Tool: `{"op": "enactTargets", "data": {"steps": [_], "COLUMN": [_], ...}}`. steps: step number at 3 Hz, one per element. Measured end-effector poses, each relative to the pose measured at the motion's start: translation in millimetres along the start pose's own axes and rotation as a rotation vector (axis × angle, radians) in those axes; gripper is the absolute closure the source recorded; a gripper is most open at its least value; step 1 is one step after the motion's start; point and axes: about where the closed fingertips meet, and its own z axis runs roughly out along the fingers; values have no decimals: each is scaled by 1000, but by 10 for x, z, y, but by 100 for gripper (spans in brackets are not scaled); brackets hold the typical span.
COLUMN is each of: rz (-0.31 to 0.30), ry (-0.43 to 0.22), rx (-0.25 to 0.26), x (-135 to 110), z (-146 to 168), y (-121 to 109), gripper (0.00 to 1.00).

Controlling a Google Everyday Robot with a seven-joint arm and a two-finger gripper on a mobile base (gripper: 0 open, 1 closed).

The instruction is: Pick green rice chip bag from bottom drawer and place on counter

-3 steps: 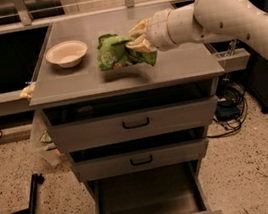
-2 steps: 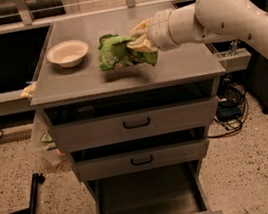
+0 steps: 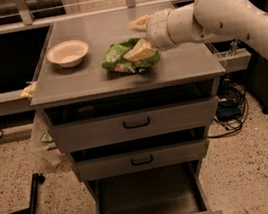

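Observation:
The green rice chip bag point(image 3: 122, 61) lies crumpled on the counter point(image 3: 84, 82), right of centre. My gripper point(image 3: 140, 38) reaches in from the right at the end of the white arm point(image 3: 220, 12). Its fingers are spread apart: one fingertip point(image 3: 141, 23) is over the counter behind the bag and the other point(image 3: 139, 52) rests over the bag's top right. The bottom drawer point(image 3: 149, 200) is pulled open below and its grey tray holds nothing.
A round cream bowl point(image 3: 67, 52) sits on the counter left of the bag. Two shallower drawers with black handles point(image 3: 136, 123) are slightly ajar. A black stand leg point(image 3: 31, 211) lies on the floor at left, and cables point(image 3: 228, 109) lie at right.
The gripper's fingers have spread wider apart over the bag. The bag has left the gripper's hold and now lies on the counter just below, and the arm has barely moved.

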Motion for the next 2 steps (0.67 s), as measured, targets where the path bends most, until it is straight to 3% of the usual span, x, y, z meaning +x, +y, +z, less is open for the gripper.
{"op": "enactTargets", "data": {"steps": [1, 2], "rz": [0, 0], "ry": [0, 0], "rx": [0, 0], "x": [0, 0], "z": [1, 1], "y": [1, 1], "gripper": [0, 0]}}
